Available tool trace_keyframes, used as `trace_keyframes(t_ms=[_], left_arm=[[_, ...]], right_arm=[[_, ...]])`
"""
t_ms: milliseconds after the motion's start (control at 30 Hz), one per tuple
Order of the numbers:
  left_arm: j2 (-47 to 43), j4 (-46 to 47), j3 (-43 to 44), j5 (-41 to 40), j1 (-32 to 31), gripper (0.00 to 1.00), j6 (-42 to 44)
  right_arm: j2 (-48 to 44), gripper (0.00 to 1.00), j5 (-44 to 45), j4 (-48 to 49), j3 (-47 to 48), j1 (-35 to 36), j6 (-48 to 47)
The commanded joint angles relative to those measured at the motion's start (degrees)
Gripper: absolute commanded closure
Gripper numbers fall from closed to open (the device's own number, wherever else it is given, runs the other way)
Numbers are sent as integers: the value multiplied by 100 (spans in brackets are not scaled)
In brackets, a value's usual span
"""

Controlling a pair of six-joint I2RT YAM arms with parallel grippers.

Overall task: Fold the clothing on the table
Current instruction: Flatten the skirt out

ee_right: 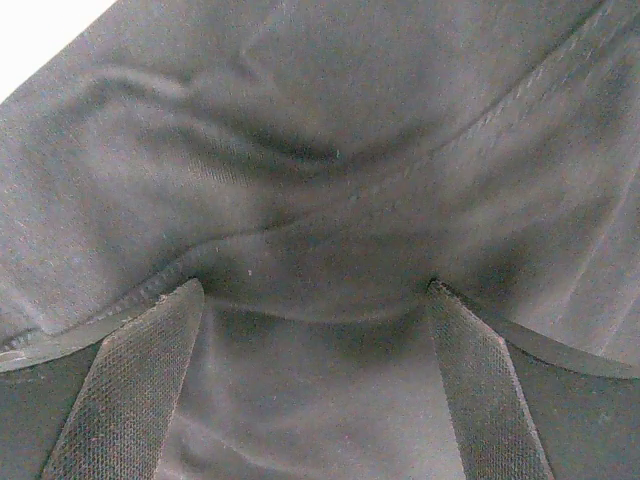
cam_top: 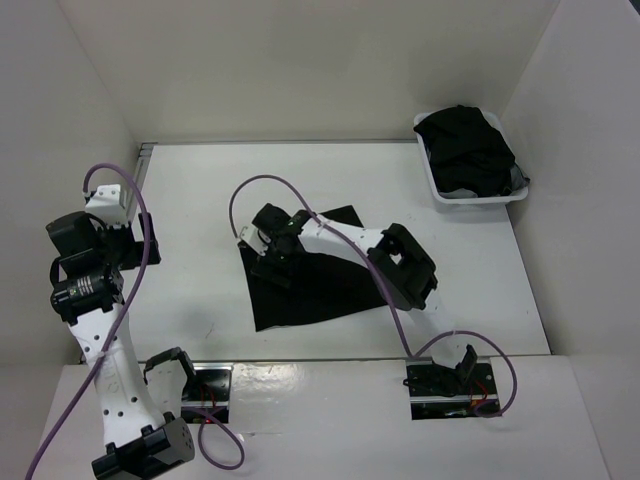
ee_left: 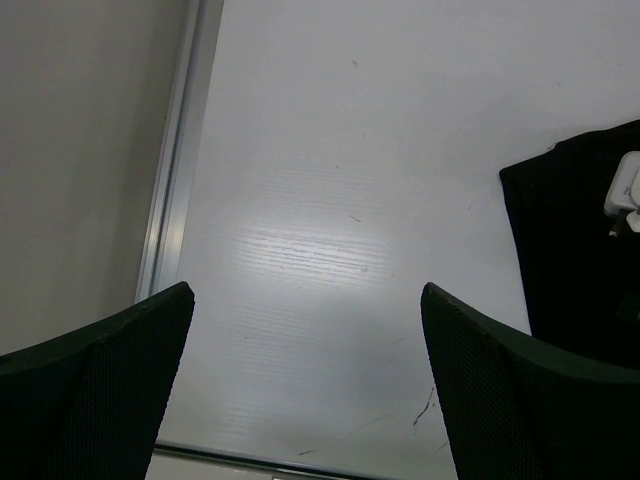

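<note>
The black clothing (cam_top: 320, 290) lies flat on the white table (cam_top: 200, 200), near the middle. My right gripper (cam_top: 268, 250) is down on its left part. In the right wrist view the right gripper (ee_right: 315, 290) is open, its two fingertips pressed onto the clothing (ee_right: 320, 130), with a hem and a soft wrinkle running just beyond them. My left gripper (cam_top: 128, 240) hangs over the table's left side, apart from the cloth. In the left wrist view the left gripper (ee_left: 305, 290) is open with only bare table between its fingers. The clothing's edge (ee_left: 580, 240) shows at the right.
A white tray (cam_top: 440, 190) at the back right corner holds a bulky heap of black clothes (cam_top: 465, 150). A metal rail (ee_left: 175, 180) runs along the table's left edge. White walls enclose the left, back and right sides.
</note>
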Motion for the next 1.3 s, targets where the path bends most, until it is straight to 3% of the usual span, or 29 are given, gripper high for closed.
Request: trace_keyframes(t_ms=[0,200,333,567,700,833,1000,1033,1100,1267], left_arm=[[-52,54,1,91,36,0,-76],[53,54,1,91,36,0,-76],[106,106,-51,195,36,0,-76],[343,107,-52,686,36,0,81],[851,159,61,1590,-88,0,310],[1667,159,422,2007,-429,0,363],[2619,343,1256,2068,-1551,0,188],[3220,692,1475,2016,-2095,0,-82],[3768,1001,1600,2015,-2528,0,-497],[4816,1863,1513,2270,-3049,4,-1788]], right_arm=[[224,6,17,178,403,75,-78],[944,6,246,-58,1446,-161,773],[1384,6,1018,-227,2291,-687,1564],[1579,5,1686,-376,2794,-1647,2189],[747,2,1758,-323,2277,-1788,2382],[-45,2,1987,-262,1915,-1788,2419],[-1197,1,1583,-447,1556,-1788,1901],[-1895,1,1521,-246,885,-1788,1404],[-2463,1,1974,-43,276,-1788,1188],[-3289,1,2067,20,-606,-2410,1021]])
